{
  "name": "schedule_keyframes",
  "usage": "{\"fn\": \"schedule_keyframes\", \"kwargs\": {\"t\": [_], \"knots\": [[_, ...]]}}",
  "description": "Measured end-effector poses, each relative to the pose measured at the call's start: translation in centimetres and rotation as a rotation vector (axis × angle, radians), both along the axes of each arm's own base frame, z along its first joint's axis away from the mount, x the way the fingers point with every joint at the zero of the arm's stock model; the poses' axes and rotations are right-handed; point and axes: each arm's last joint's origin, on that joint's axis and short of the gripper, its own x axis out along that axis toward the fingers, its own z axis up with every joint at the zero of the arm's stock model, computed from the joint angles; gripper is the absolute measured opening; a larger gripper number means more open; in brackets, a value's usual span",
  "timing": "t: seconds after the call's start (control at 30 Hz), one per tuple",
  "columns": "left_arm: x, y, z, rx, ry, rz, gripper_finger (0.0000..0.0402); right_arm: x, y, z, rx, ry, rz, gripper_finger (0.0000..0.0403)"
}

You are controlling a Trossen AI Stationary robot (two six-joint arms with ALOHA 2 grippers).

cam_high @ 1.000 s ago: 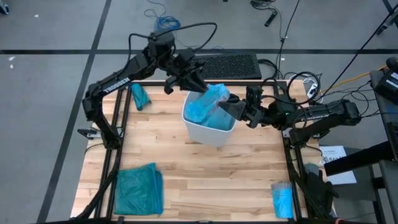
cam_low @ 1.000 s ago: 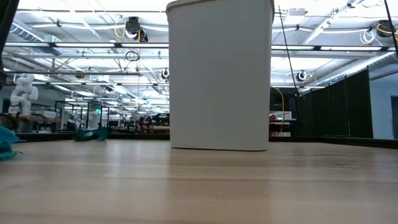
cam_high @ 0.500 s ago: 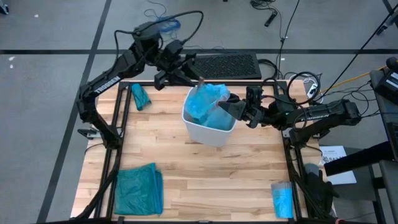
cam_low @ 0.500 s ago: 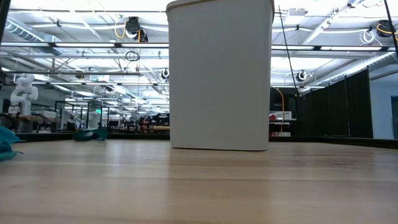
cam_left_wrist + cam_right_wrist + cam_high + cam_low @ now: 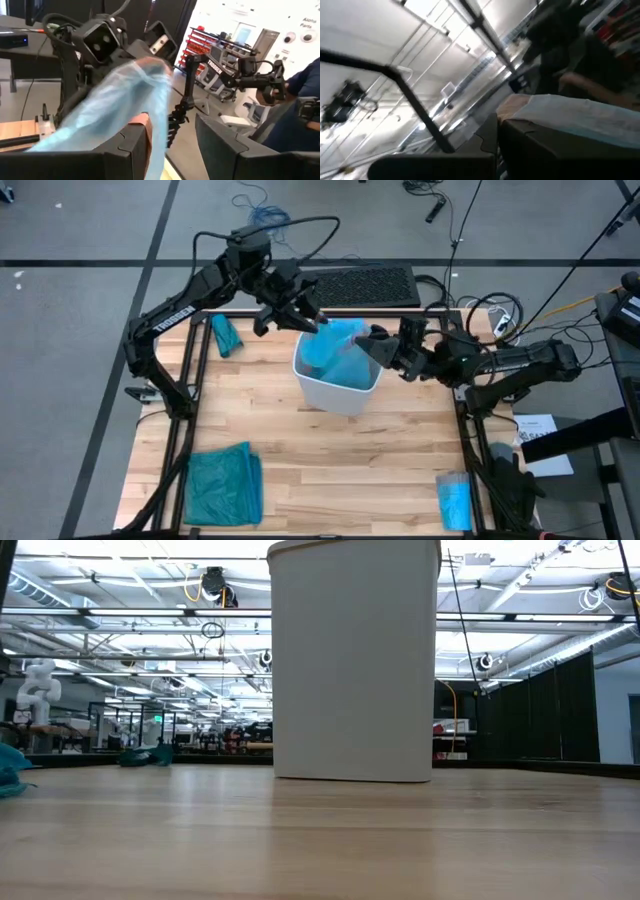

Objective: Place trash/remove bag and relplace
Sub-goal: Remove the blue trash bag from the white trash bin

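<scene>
Jaws of the right gripper [image 5: 368, 343] were clamped on the bag [image 5: 335, 345] at frame centre, over the white bin [image 5: 338, 388]; the left gripper [image 5: 308, 321] stood apart around its far edge. Opposing pulls risked tearing the film or tipping the bin.

A robotics lab or large industrial workshop; the low view looks past the pale wooden plank table top [image 5: 320, 840] into a wide hall with exposed white ceiling trusses and strip lights [image 5: 130, 580]; a white robot arm [image 5: 38, 690] stands far off among benches; the left wrist view shows red storage shelving [image 5: 207, 45] and another dark robot arm on a stand [image 5: 220, 70]; the high view shows grey concrete floor with loose black cables [image 5: 450, 210].
</scene>
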Motion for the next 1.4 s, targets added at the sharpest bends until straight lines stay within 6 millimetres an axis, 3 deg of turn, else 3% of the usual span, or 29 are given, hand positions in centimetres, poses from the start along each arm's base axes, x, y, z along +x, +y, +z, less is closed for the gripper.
{"fn": "schedule_keyframes", "kwargs": {"t": [0.23, 0.8, 1.2, 1.4], "knots": [[0.3, -0.5, -0.1, 0.016, -0.005, 0.003, 0.0154, 0.7, 1.2, -2.3, 0.111, 0.27, -0.001, 0.0], [0.3, -0.7, -0.4, 0.023, 0.015, -0.003, 0.0154, -0.4, 3.6, -1.9, 0.128, 0.265, -0.135, 0.0004], [0.3, -0.7, -0.5, 0.017, 0.024, -0.004, 0.0154, -0.8, 3.9, -1.2, 0.084, 0.204, -0.181, 0.0111], [0.3, -0.7, -0.5, 0.017, 0.025, -0.004, 0.0154, -0.9, 3.8, -0.9, 0.078, 0.179, -0.196, 0.0126]]}}
